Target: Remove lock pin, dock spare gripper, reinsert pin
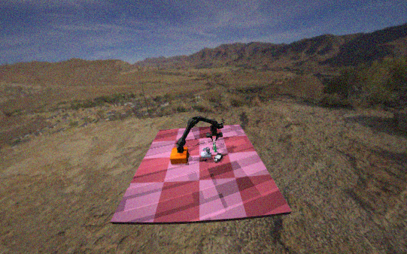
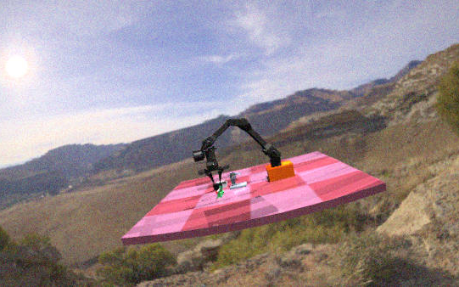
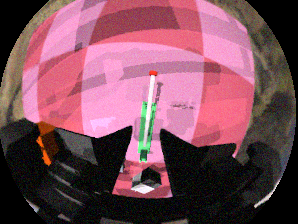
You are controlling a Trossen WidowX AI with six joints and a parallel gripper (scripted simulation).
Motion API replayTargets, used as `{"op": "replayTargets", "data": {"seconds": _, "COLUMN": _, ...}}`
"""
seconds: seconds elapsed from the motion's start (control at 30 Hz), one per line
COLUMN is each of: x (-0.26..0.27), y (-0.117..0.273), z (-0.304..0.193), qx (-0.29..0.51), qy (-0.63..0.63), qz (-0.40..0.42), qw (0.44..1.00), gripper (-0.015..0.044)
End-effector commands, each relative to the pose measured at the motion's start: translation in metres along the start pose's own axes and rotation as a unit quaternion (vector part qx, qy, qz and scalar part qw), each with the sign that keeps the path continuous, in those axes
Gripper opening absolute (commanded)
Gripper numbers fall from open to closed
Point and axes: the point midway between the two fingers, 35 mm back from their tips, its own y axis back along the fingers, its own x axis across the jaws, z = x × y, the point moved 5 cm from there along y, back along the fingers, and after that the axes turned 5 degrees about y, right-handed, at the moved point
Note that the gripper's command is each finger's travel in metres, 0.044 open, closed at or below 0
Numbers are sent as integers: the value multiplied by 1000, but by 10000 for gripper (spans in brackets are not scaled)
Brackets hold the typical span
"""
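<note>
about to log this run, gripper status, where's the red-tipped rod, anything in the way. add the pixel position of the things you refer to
gripper (image 1: 214, 137) (image 2: 217, 182) (image 3: 147, 129) open, fingers apart; red-tipped white rod (image 3: 151, 90) ahead of the fingers, not gripped; green piece (image 1: 215, 149) (image 2: 220, 193) (image 3: 151, 120) along the rod, could crowd a grasp

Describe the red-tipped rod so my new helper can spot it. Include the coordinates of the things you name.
On the pink-and-red checkered board (image 1: 180, 199) (image 2: 314, 204) (image 3: 175, 95), look below the black gripper (image 1: 214, 137) (image 2: 217, 183) (image 3: 147, 129). The slim white rod (image 3: 151, 92) lies along something green; its red end distinguishes it.
</note>
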Motion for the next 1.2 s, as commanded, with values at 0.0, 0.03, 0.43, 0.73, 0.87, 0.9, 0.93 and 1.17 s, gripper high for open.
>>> {"op": "replayTargets", "data": {"seconds": 0.0, "x": 0, "y": -11, "z": -2, "qx": 0, "qy": 2, "qz": -4, "qw": 1000, "gripper": 180}}
{"op": "replayTargets", "data": {"seconds": 0.03, "x": 0, "y": -12, "z": -2, "qx": 0, "qy": 2, "qz": -4, "qw": 1000, "gripper": 180}}
{"op": "replayTargets", "data": {"seconds": 0.43, "x": -1, "y": -31, "z": -3, "qx": 0, "qy": 2, "qz": -4, "qw": 1000, "gripper": 180}}
{"op": "replayTargets", "data": {"seconds": 0.73, "x": -1, "y": -46, "z": -4, "qx": 0, "qy": 2, "qz": -4, "qw": 1000, "gripper": 180}}
{"op": "replayTargets", "data": {"seconds": 0.87, "x": -1, "y": -52, "z": -5, "qx": 0, "qy": 2, "qz": -4, "qw": 1000, "gripper": 180}}
{"op": "replayTargets", "data": {"seconds": 0.9, "x": -1, "y": -54, "z": -5, "qx": 0, "qy": 2, "qz": -4, "qw": 1000, "gripper": 180}}
{"op": "replayTargets", "data": {"seconds": 0.93, "x": -1, "y": -55, "z": -5, "qx": 0, "qy": 2, "qz": -4, "qw": 1000, "gripper": 180}}
{"op": "replayTargets", "data": {"seconds": 1.17, "x": -1, "y": -67, "z": -6, "qx": 0, "qy": 2, "qz": -4, "qw": 1000, "gripper": 180}}
